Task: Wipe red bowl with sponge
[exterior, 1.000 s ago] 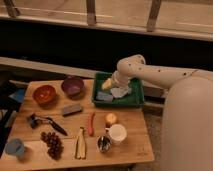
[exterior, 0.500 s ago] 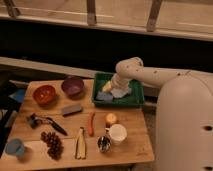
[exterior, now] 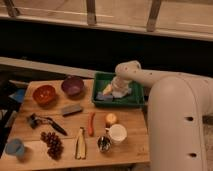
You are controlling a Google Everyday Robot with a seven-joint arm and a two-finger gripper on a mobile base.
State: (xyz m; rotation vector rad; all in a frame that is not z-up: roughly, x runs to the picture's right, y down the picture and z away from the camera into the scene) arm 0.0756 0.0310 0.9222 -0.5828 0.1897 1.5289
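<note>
The red bowl [exterior: 44, 94] sits at the left end of the wooden table, next to the purple bowl [exterior: 73, 85]. A pale blue-grey sponge [exterior: 104, 97] lies in the green tray [exterior: 131, 103] at the back right, beside a yellow item and a white cloth. My gripper [exterior: 118, 90] is down inside the tray, over the white cloth and just right of the sponge. It is far to the right of the red bowl.
A dark grey block [exterior: 72, 109] lies in front of the bowls. Also on the table are a black-handled tool [exterior: 45, 121], grapes [exterior: 51, 144], a blue cup [exterior: 14, 147], a red chili [exterior: 91, 123], an orange fruit [exterior: 111, 119] and a white cup [exterior: 118, 134].
The gripper stays inside the green tray, shifting only slightly. The arm's large white body has moved left, further into view.
</note>
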